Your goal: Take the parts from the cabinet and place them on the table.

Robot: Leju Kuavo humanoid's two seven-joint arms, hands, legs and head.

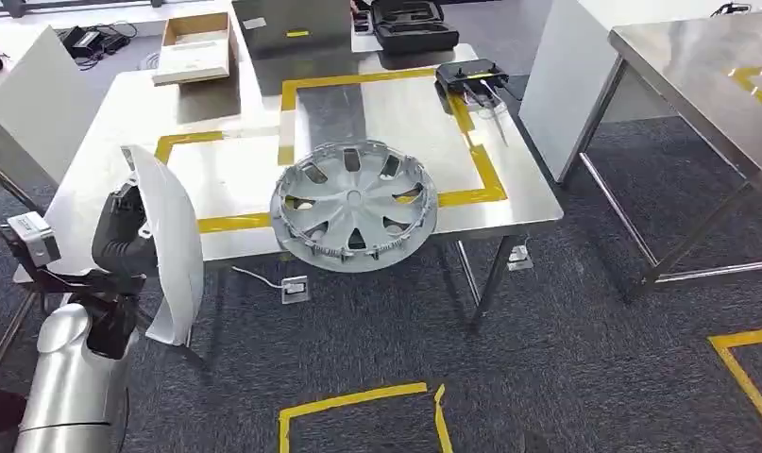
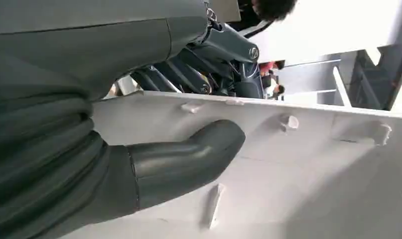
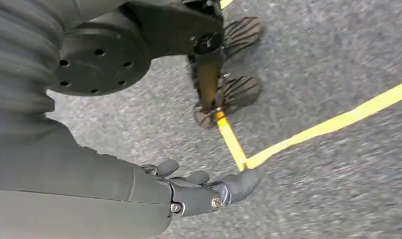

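Now, white panel: we hold it upright, short of the desk's near-left edge.
Left hand: thumb and fingers clamp the panel's rim.
Right hand: hangs over carpet, fingers loosely curled, empty.
Hubcap: overhangs the front edge.
Risk: we judge the panel could twist loose or knock it off.
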